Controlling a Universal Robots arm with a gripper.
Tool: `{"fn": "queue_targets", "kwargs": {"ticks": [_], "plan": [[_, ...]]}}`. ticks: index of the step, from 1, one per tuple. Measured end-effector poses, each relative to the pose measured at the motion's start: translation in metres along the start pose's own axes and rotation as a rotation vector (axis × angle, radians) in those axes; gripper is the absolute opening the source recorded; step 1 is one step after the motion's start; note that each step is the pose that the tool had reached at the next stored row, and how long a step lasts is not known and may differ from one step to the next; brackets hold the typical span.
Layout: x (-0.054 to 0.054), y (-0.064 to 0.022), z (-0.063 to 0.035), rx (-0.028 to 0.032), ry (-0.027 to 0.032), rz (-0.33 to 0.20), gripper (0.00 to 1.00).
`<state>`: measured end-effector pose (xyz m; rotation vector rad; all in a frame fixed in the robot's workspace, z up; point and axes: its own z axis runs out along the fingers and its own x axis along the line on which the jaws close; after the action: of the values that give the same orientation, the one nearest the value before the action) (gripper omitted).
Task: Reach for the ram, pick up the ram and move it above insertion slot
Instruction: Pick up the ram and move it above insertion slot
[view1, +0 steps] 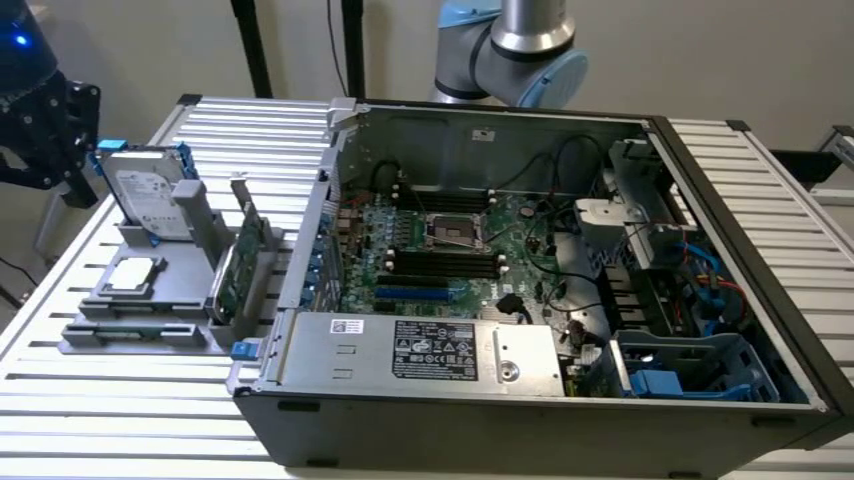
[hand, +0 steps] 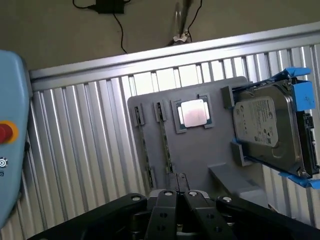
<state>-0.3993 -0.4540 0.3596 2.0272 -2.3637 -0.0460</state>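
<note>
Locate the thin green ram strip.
The ram strip sits at the exterior view's left, in the grey plastic holder beside the square silver processor chip, outside the computer case.

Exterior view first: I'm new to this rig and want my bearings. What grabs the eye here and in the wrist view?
The open computer case sits in the exterior view's middle, its motherboard exposed. At that view's left a grey holder carries a hard drive with blue rails. In the wrist view the gripper hangs over that holder, close to the ram set in it.
</note>
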Motion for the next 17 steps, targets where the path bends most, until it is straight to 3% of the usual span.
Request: {"fn": "queue_targets", "kwargs": {"ticks": [15, 17], "plan": [[0.0, 0.0, 0.0003, 0.0006, 0.01, -0.271, 0.11], [0.0, 0.0, 0.0003, 0.0007, 0.0093, -0.28, 0.11]]}}
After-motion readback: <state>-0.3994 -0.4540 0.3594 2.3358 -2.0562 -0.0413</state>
